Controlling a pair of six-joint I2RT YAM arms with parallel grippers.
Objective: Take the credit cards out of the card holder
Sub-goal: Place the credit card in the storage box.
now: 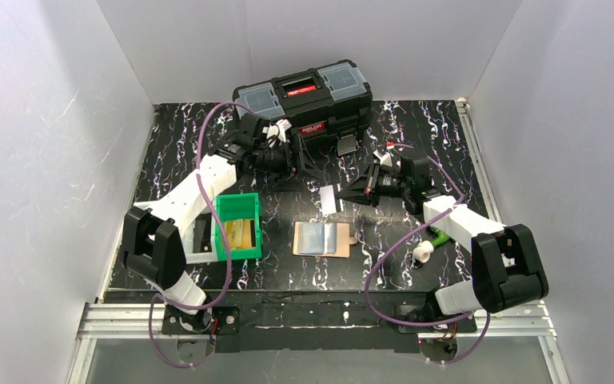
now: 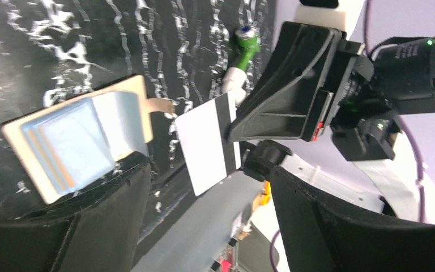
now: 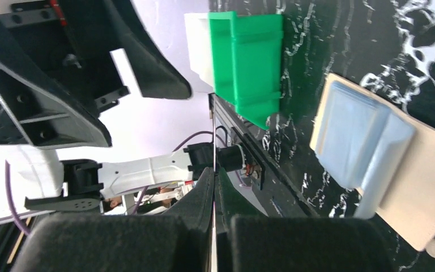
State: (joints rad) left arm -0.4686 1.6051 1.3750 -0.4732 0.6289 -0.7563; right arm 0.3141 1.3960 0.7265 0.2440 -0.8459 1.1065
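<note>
1. My right gripper was clamped on the edge of a white card with a dark stripe, which it held clear of the table.
2. The card holder lay open and flat near the held card, to the right of the green bin in the overhead view. Its light blue plastic sleeves showed.
3. My left gripper hung with its jaws spread and nothing between them, facing the white card, in front of the black toolbox.

The red labels on the black toolbox are too small to read.
</note>
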